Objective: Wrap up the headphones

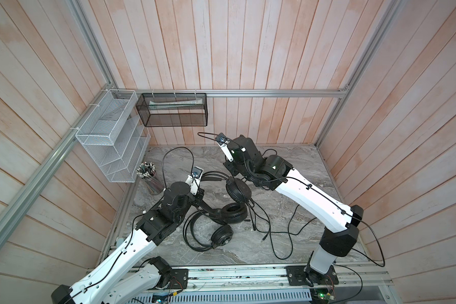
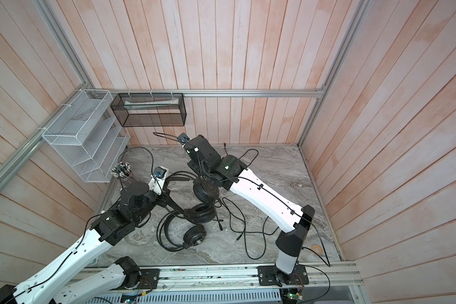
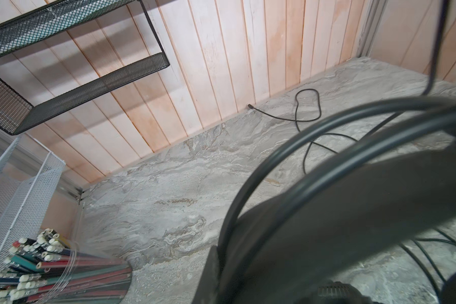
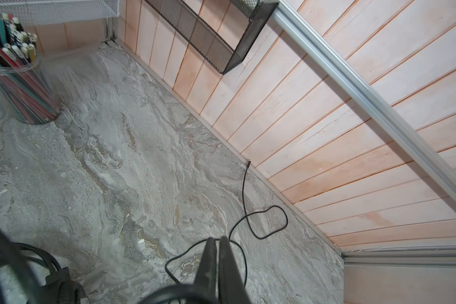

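- Broadly, a grey marbled tabletop (image 1: 287, 210) is spread beneath the left gripper (image 1: 209, 208) and the right gripper (image 4: 217, 240).
- A white mesh rack (image 1: 108, 142) and a black mesh basket (image 1: 173, 115) are hung on the walls, well beyond the left gripper and higher than it.
- The headphones (image 1: 238, 190) are two black headsets: one is held up off the table by its headband in the left gripper, and the other is laid on the table below. One earcup (image 1: 233, 213) hangs just ahead of the left gripper's tips, and another is tucked under the right gripper's wrist.
- A clear cup of pencils (image 1: 150, 181) is stood off to the outer side of the left gripper.
- The left gripper is closed on the headband just beside that earcup.
- The right gripper is held with its jaws pressed together.
- A thin black cable (image 4: 248, 210) is trailed past the right gripper's tips, whether pinched there cannot be told. Its plug (image 4: 249, 161) is laid against the back wall, well ahead of them.
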